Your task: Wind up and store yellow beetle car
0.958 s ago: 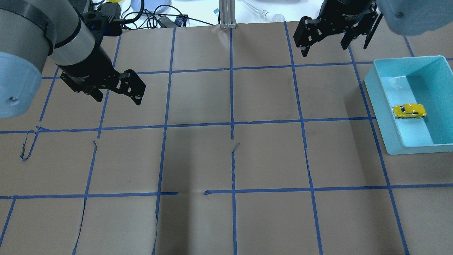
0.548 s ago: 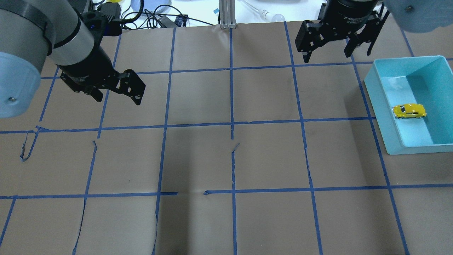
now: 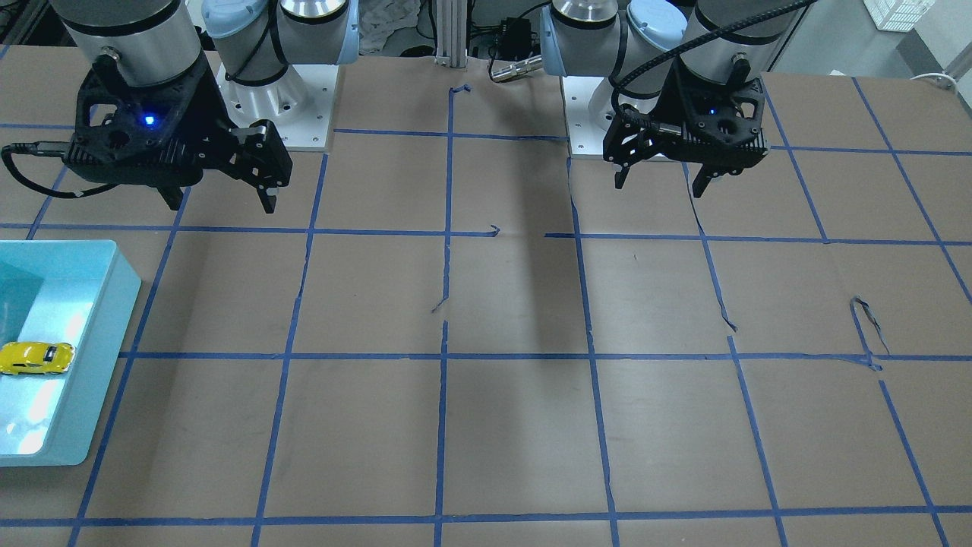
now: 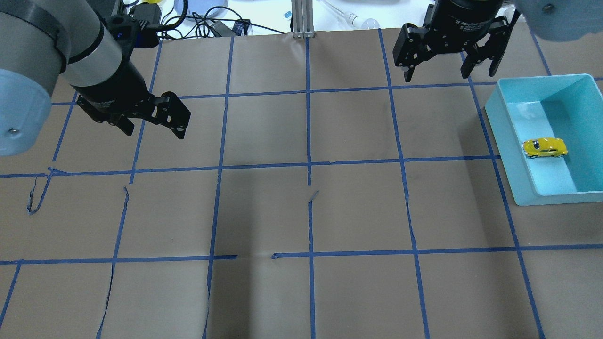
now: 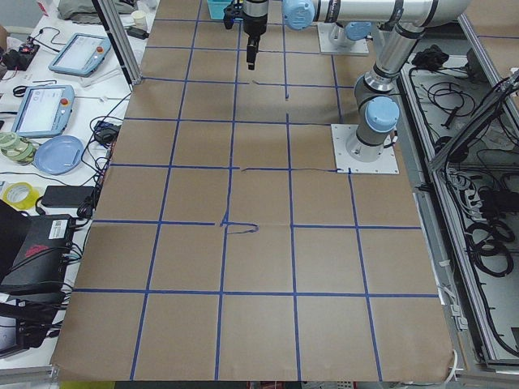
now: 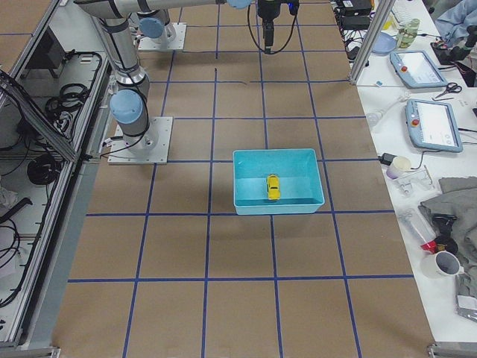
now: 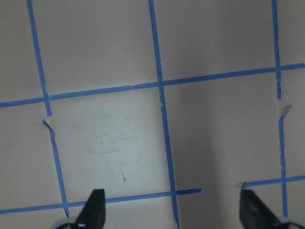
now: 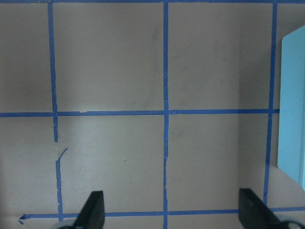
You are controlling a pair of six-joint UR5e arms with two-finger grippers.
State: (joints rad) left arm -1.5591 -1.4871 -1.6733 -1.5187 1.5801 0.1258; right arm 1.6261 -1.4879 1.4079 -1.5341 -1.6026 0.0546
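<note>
Overhead, our right gripper (image 4: 440,75) has edged toward the turquoise plastic bin (image 4: 511,155) since a second ago; it and the left gripper (image 4: 153,133) gape wide, empty. Front view: the glossy yellow beetle toy car (image 3: 36,358) sits inside the bin, probably light, hard, slippery; we'd pinch its flanks

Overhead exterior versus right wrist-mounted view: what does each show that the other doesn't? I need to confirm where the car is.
Only the overhead exterior shows the yellow beetle car, resting inside the teal bin, and the left gripper, open. Only the right wrist view looks straight down past the right gripper onto the table beneath it. Both show a wall of the bin, the taped table, and that gripper open and holding nothing.
</note>
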